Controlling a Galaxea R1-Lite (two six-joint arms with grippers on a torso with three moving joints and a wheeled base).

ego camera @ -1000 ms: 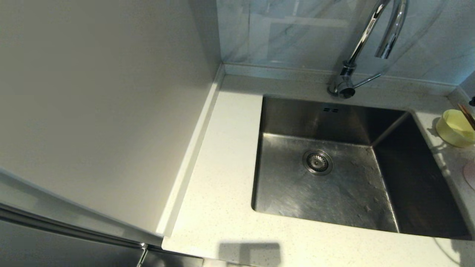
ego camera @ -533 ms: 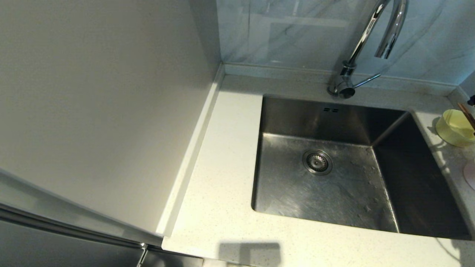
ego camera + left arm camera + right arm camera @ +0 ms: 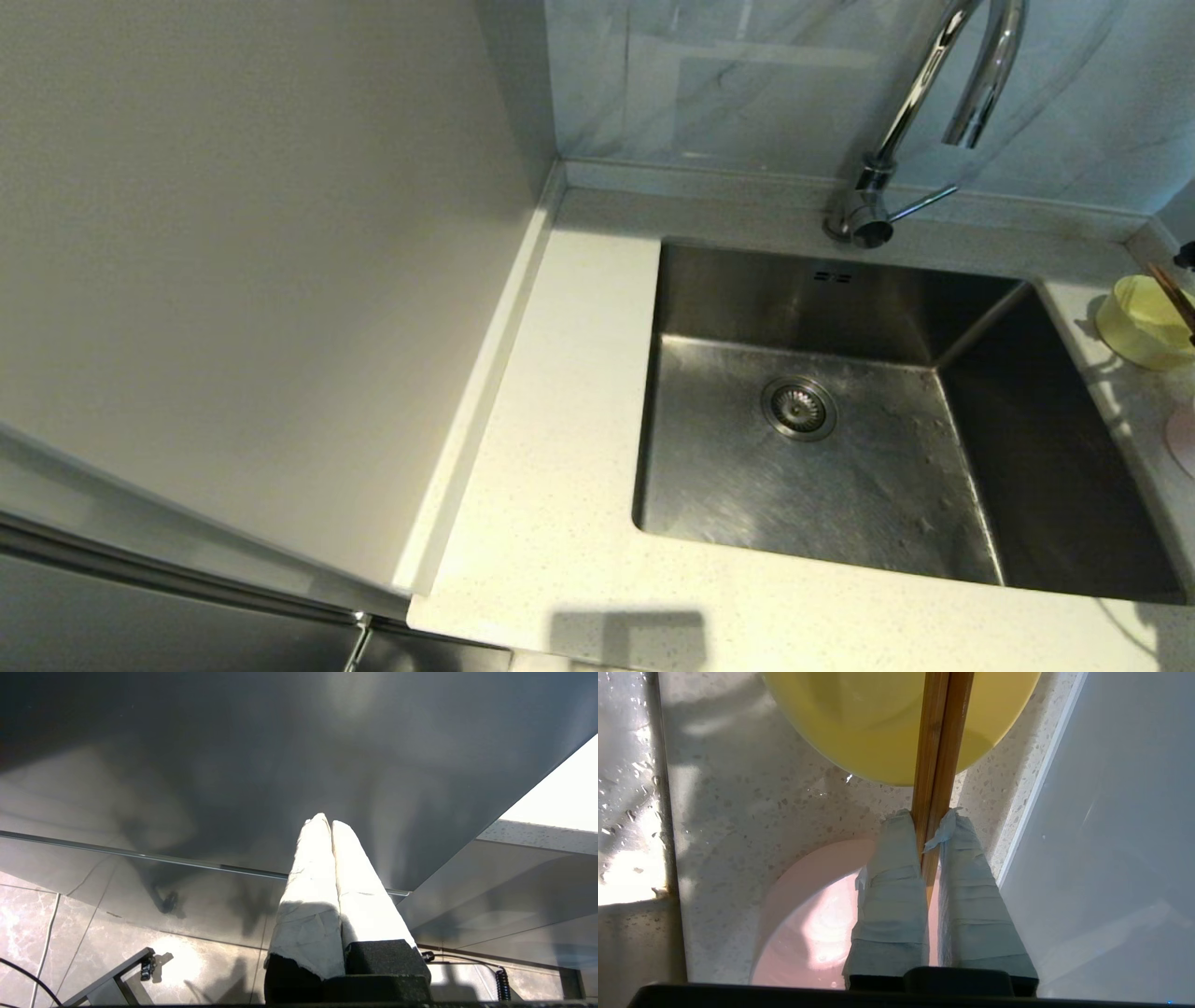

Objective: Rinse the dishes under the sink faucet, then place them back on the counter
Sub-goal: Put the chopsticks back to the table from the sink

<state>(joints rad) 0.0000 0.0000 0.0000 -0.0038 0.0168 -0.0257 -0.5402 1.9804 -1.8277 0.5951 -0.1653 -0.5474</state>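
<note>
My right gripper [image 3: 930,819] is shut on the two brown chopsticks [image 3: 941,742], which reach out over the yellow-green bowl [image 3: 878,723]. The pale pink bowl [image 3: 808,924] lies under the gripper. In the head view the yellow-green bowl [image 3: 1144,322] stands on the counter [image 3: 560,467] right of the sink [image 3: 840,467], with the chopsticks [image 3: 1174,294] across it and a sliver of the pink bowl [image 3: 1184,437] at the frame edge. The chrome faucet [image 3: 920,103] rises behind the sink. My left gripper [image 3: 328,822] is shut and empty, parked low beside a dark cabinet front.
A tall pale panel [image 3: 261,280] walls off the counter's left side. A glossy marbled wall [image 3: 747,84] stands behind the faucet. A white panel [image 3: 1120,835] runs close beside the bowls. The sink's drain strainer [image 3: 798,408] sits mid-basin.
The chopsticks over the yellow-green bowl have shifted slightly. Nothing else has visibly moved.
</note>
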